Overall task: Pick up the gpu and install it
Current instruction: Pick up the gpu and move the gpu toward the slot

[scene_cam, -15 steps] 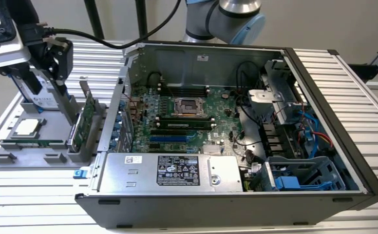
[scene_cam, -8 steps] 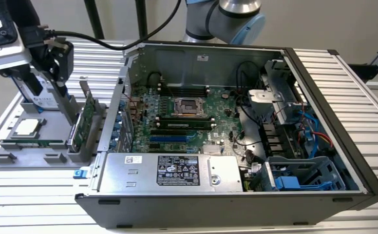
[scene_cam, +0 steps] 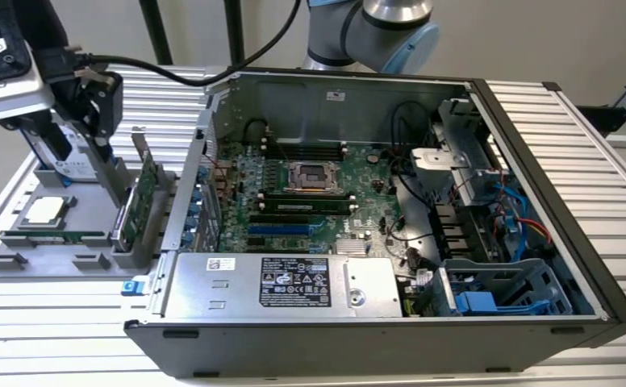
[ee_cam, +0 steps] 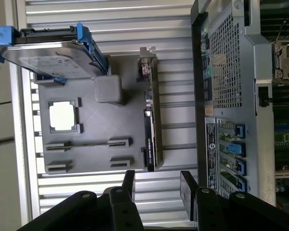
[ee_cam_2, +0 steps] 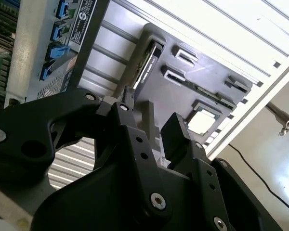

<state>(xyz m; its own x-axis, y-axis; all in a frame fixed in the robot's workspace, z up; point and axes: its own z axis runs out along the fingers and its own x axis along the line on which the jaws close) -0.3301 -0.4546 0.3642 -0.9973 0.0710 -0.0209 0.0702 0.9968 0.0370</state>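
The gpu (scene_cam: 143,201) stands on edge in a slot of the grey parts holder (scene_cam: 33,266), just outside the open computer case. Both wrist views show it edge-on as a thin dark card (ee_cam: 151,125) (ee_cam_2: 147,62). In the exterior view my gripper (scene_cam: 103,153) hangs above the holder, a little to the left of the card. Its black fingers (ee_cam: 129,182) are open with nothing between them, and the gripper (ee_cam: 158,185) (ee_cam_2: 156,130) is well above the card without touching it.
The holder (ee_cam: 98,159) also carries a silver hard drive in a blue frame (ee_cam: 53,50), a processor chip (ee_cam: 62,115) and a narrow memory stick (ee_cam: 86,143). The open case (scene_cam: 528,185) with its motherboard (scene_cam: 302,201) lies to the exterior view's right, its metal wall (ee_cam: 226,72) close beside the card.
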